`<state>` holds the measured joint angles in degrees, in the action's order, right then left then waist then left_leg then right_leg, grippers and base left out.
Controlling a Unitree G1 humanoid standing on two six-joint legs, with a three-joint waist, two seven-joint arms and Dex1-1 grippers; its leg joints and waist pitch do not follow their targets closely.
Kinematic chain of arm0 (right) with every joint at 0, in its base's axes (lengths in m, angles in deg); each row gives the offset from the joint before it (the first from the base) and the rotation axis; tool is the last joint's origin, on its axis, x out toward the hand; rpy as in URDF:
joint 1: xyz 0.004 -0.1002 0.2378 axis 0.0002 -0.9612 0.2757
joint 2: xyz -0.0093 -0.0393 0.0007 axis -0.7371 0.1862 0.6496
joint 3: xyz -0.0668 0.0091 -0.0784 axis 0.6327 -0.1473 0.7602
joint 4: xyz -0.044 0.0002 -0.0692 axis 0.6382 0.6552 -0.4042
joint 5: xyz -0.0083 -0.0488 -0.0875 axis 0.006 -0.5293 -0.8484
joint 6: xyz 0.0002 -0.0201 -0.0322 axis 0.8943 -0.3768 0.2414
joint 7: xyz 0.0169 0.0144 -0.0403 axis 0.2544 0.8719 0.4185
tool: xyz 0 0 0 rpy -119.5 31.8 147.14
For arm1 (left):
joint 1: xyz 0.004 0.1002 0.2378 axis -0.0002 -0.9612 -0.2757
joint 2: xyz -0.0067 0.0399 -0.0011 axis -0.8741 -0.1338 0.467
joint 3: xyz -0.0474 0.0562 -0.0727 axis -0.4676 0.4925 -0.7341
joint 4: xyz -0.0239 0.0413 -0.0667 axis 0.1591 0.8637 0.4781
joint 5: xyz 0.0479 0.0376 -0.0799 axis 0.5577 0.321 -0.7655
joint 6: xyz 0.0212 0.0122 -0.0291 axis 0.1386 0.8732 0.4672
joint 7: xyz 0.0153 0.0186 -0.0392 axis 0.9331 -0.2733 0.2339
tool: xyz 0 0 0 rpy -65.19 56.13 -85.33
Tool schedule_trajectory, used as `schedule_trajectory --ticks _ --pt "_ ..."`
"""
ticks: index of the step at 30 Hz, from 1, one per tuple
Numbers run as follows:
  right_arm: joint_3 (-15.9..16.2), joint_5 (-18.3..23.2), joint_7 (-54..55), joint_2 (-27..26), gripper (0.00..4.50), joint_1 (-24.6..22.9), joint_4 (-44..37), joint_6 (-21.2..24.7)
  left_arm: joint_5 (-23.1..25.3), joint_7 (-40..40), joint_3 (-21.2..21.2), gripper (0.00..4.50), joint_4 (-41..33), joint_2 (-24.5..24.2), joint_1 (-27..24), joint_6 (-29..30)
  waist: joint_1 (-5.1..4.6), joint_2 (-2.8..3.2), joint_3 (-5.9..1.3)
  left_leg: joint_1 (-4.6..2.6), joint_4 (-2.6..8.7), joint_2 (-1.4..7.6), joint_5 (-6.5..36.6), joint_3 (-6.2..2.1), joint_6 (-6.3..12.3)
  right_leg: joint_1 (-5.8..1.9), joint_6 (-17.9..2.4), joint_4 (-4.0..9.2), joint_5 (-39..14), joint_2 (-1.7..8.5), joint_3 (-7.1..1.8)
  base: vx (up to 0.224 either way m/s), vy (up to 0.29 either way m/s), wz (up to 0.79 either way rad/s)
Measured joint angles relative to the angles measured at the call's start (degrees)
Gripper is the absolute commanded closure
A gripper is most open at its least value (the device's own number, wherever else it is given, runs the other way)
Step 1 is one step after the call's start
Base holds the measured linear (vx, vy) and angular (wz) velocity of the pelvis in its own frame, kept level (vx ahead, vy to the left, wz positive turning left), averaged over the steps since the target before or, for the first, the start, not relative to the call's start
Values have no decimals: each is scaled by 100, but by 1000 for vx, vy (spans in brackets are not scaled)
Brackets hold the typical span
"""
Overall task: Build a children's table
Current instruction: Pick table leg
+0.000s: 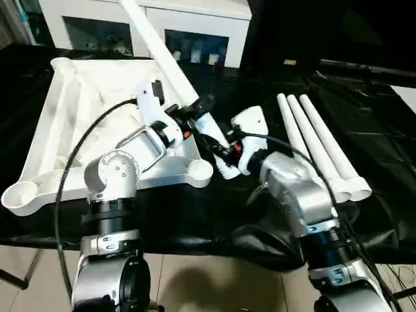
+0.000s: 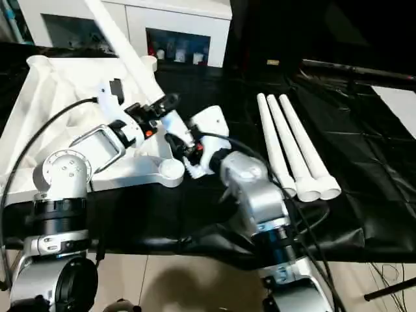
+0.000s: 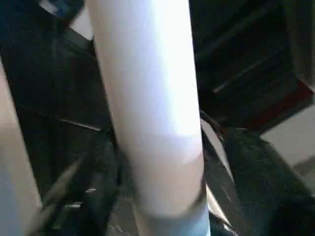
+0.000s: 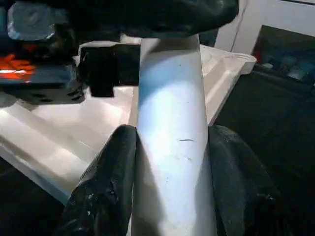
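Note:
The white tabletop (image 1: 65, 117) lies upside down on the black-covered surface at the left, ribbed side up, with a round corner socket (image 1: 198, 170) at its near right corner. One long white leg (image 1: 162, 58) slants from the upper left down to just right of that socket. My right gripper (image 4: 171, 137) is shut on this leg near its lower, wider end, one black finger (image 4: 106, 187) pressed on each side. My left gripper (image 1: 198, 107) sits against the same leg (image 3: 147, 98) higher up. Three more legs (image 1: 318, 143) lie side by side on the right.
A white glass-door cabinet (image 1: 195, 26) stands behind the work surface. Black sheeting (image 1: 377, 130) covers the surface and hangs over its near edge. A black cable (image 1: 71, 169) loops from my left arm across the tabletop.

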<state>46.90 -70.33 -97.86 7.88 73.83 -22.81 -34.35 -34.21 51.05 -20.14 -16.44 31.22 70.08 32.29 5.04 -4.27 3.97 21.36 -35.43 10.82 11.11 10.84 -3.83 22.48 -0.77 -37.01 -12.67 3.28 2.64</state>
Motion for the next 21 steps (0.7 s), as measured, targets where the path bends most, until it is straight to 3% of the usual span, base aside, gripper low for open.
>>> schedule_trajectory --ticks 2,5,6,10,17,19,21 --pt "67 -25 9 0 270 0 0 -38 69 64 4 167 5 -10 0 -79 10 6 3 0 0 0 0 -1 0 -1 1 0 0 0 1 0 0 0" --pt "80 -44 46 0 270 0 0 -53 106 70 3 174 23 -33 1 -123 11 11 6 -1 0 -1 -1 -1 -1 -2 6 0 4 0 0 0 0 0" --pt "80 -57 61 0 270 -1 0 -54 107 70 6 203 23 -31 1 -123 9 12 7 -1 0 -1 -1 -1 -2 -2 7 0 5 0 -1 0 0 0" --pt "79 -75 134 0 270 -32 -3 -59 76 62 45 229 13 -1 7 -138 10 28 13 -1 0 -1 -1 -3 -3 -2 7 0 5 0 1 0 0 0" --pt "79 -170 213 3 270 -106 -4 -163 137 54 146 258 12 64 -19 -272 8 183 48 -1 0 -4 -1 -10 -3 -4 8 1 6 0 0 0 0 0" --pt "59 -134 228 -4 214 -137 -4 -176 179 33 220 259 20 61 -26 -322 5 202 57 -1 0 -3 -1 -13 -3 -4 8 0 6 -1 3 0 0 0" --pt "3 -26 215 -37 198 -136 -8 -175 206 -24 241 259 61 18 -24 -371 -5 224 60 0 0 -4 -1 -13 -3 -3 8 1 6 -1 1 0 0 0"
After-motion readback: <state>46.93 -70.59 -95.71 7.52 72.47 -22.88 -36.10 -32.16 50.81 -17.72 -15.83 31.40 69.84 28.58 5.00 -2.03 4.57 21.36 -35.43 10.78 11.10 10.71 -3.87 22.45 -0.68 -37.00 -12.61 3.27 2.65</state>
